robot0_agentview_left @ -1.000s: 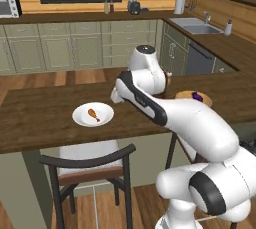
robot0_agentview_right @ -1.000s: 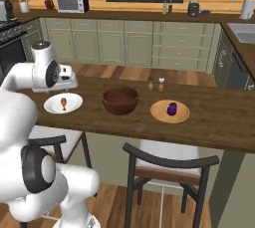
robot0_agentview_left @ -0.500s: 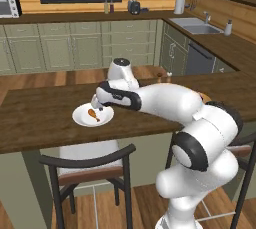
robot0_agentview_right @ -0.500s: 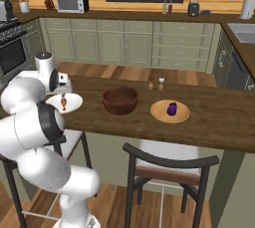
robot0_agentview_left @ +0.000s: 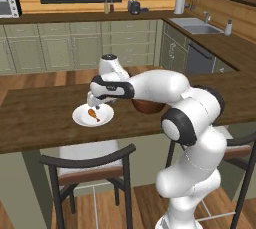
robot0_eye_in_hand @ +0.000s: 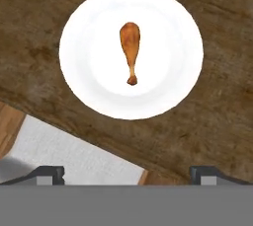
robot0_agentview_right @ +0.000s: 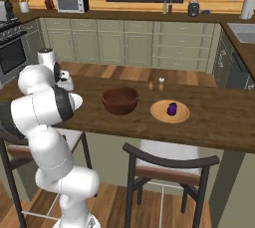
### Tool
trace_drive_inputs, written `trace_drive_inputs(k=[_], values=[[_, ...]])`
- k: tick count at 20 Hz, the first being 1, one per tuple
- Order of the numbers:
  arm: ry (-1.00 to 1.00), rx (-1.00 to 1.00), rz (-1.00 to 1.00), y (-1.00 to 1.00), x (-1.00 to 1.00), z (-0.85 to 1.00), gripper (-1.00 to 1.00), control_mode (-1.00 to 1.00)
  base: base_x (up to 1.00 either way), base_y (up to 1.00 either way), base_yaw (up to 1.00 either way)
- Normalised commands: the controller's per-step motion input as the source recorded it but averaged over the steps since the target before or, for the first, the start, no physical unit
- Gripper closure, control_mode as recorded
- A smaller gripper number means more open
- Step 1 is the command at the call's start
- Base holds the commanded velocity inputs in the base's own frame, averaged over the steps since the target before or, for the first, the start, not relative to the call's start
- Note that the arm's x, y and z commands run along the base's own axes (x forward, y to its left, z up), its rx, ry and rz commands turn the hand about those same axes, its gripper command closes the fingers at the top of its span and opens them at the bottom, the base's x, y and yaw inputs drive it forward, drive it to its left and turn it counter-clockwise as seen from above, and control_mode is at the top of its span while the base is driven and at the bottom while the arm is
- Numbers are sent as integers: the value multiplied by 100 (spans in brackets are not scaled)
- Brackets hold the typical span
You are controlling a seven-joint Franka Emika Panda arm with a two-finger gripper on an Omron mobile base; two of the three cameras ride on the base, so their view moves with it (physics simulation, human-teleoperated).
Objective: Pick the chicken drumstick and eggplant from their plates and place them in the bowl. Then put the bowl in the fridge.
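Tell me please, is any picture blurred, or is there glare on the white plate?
Hand view: sharp, the white plate evenly lit without glare, the chicken drumstick crisp with hardly any shadow. Left base view: a little soft, the plate's shadow faint. Right base view: also soft, the bowl evenly lit.

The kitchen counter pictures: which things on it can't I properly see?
- Round white plate: in the right base view the white arm covers most of it.
- Deep reddish-brown wooden bowl: in the left base view the arm hides its upper part.
- Two small shakers: right base view, too small to identify.
- Small orange-brown chicken drumstick: its underside is hidden.
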Motion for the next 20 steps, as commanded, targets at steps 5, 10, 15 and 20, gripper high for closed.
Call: trace_drive_inputs(k=[5, 10, 15, 20], values=[[4, -6, 1, 13, 26, -49, -100, -100, 0, 0, 0], [0, -1, 4, 12, 40, -34, -100, -100, 0, 0, 0], [0, -1, 3, 5, 48, -22, -100, -100, 0, 0, 0], [0, 0, 3, 20, 48, -29, -100, -100, 0, 0, 0]])
